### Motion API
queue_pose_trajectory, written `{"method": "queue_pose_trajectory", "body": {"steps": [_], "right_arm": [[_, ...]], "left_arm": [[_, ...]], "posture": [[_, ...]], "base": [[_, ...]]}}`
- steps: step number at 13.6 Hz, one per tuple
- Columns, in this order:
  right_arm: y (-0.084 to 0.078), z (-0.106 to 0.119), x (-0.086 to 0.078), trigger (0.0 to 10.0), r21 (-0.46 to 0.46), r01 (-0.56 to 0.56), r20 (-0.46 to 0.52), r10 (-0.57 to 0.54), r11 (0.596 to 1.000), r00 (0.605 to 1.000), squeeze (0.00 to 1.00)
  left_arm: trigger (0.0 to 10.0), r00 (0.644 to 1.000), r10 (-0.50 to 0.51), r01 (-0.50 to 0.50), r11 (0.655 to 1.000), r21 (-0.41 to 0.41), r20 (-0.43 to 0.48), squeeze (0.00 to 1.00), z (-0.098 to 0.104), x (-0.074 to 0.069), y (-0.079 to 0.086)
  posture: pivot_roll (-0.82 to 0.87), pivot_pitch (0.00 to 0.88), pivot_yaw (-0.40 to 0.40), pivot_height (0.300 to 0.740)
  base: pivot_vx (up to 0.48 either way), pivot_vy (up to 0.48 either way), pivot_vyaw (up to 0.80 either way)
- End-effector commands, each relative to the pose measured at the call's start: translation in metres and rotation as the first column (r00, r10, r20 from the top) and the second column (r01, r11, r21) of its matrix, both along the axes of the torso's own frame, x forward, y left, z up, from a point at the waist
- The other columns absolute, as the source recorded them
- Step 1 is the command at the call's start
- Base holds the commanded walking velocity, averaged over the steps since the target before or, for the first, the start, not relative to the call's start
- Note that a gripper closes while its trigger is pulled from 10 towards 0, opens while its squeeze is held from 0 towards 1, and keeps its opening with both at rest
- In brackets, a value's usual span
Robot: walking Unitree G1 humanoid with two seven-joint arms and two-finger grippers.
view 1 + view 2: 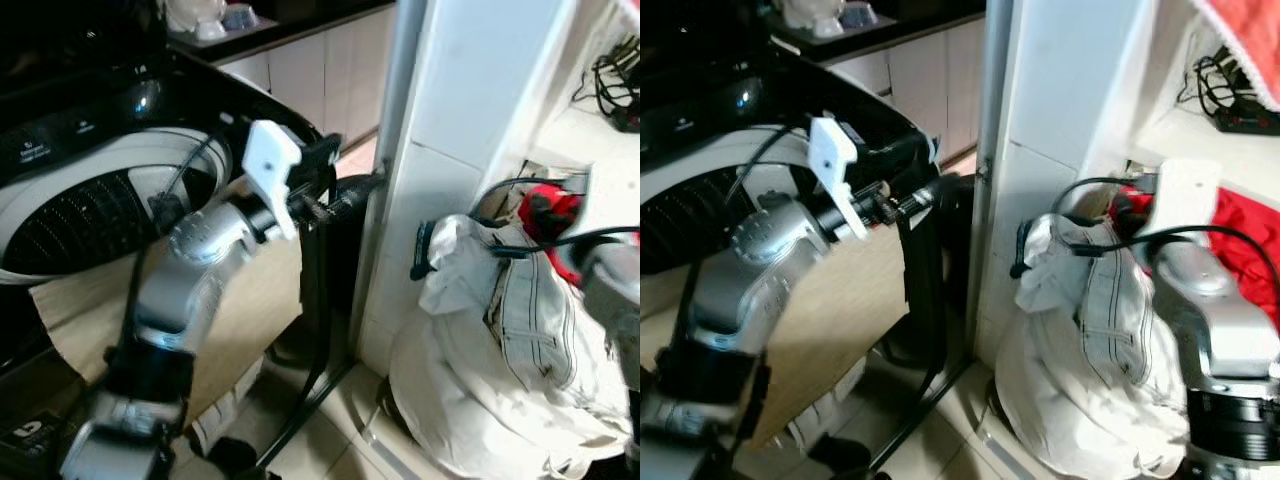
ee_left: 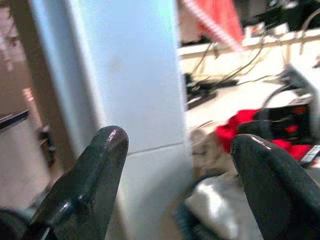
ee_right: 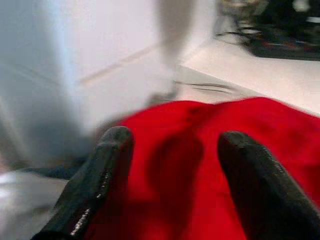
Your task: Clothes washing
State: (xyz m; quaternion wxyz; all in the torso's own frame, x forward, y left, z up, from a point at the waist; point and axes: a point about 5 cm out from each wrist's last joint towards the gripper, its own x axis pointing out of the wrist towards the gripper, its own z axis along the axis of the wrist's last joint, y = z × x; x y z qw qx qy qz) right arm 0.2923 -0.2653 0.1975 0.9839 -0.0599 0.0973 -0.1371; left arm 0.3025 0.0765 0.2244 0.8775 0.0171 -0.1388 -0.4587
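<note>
A red garment (image 3: pixel 210 150) lies atop the heap of white clothes (image 1: pixel 1090 370) (jeans-like stitching on one) beside the tiled pillar (image 1: pixel 470 120). The right gripper (image 3: pixel 172 165) hovers over it, fingers spread wide and empty. The left gripper (image 2: pixel 175 175), also wide open, points past the washing machine (image 1: pixel 90 200) toward the pillar.

The left arm (image 1: pixel 190 270) is bent at the elbow and raised, its wrist stretched forward, and the left gripper (image 2: pixel 175 185) has its fingers (image 2: pixel 85 185) spread wide apart. The right arm (image 1: pixel 1205 310) reaches forward, and the right gripper (image 3: pixel 172 180) is likewise parted.
</note>
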Motion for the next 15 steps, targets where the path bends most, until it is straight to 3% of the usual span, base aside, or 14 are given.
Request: {"method": "queue_pose_trajectory", "body": {"steps": [1,4,5,8,9,13,14,15], "right_arm": [[-0.011,0.0,-0.003,10.0,-0.012,0.052,-0.017,-0.053,0.999,0.998,1.0],[-0.03,-0.005,-0.008,10.0,-0.024,0.089,-0.052,-0.09,0.996,0.995,1.0],[-0.036,-0.012,-0.005,10.0,-0.034,0.014,-0.098,-0.017,0.999,0.995,0.0],[-0.045,-0.022,0.001,10.0,-0.046,-0.051,-0.167,0.043,0.998,0.985,0.0],[-0.052,-0.027,0.004,10.0,-0.087,-0.056,-0.192,0.038,0.995,0.981,0.0],[-0.06,-0.034,0.008,10.0,-0.083,-0.1,-0.223,0.079,0.992,0.972,0.0],[-0.061,-0.036,0.009,2.2,-0.072,-0.114,-0.226,0.095,0.991,0.97,0.0],[-0.061,-0.037,0.01,0.8,-0.067,-0.122,-0.228,0.103,0.99,0.968,0.0]], "left_arm": [[10.0,1.0,-0.006,0.006,1.0,0.012,-0.005,0.0,-0.003,-0.005,-0.005],[10.0,0.998,-0.035,0.038,0.998,0.046,-0.06,0.0,-0.025,-0.016,-0.015],[10.0,0.993,-0.033,0.046,0.992,0.121,-0.109,0.0,-0.045,-0.019,-0.016],[10.0,0.993,0.007,0.007,0.993,0.114,-0.121,0.0,-0.06,-0.018,-0.01],[10.0,0.994,0.018,-0.003,0.99,0.138,-0.108,0.0,-0.074,-0.022,-0.005],[10.0,0.987,0.027,-0.002,0.988,0.154,-0.16,0.0,-0.103,-0.035,0.002],[10.0,0.986,0.027,-0.003,0.989,0.145,-0.163,0.0,-0.106,-0.038,0.004],[10.0,0.986,0.032,-0.01,0.991,0.133,-0.162,0.0,-0.107,-0.039,0.004]], "posture": [[-0.17,0.0,0.057,0.74],[-0.18,0.0,0.06,0.74],[-0.18,0.0,0.063,0.74],[-0.18,0.0,0.057,0.74],[-0.18,0.0,0.051,0.74],[-0.17,0.0,0.035,0.74],[-0.17,0.0,0.035,0.74],[-0.16,0.0,0.028,0.74]], "base": [[0.0,0.0,0.0],[0.0,0.0,0.0],[0.0,0.0,0.0],[0.0,0.0,0.0],[0.0,0.0,0.0],[0.0,0.0,0.0],[0.0,0.0,0.0],[0.0,0.0,0.0]]}}
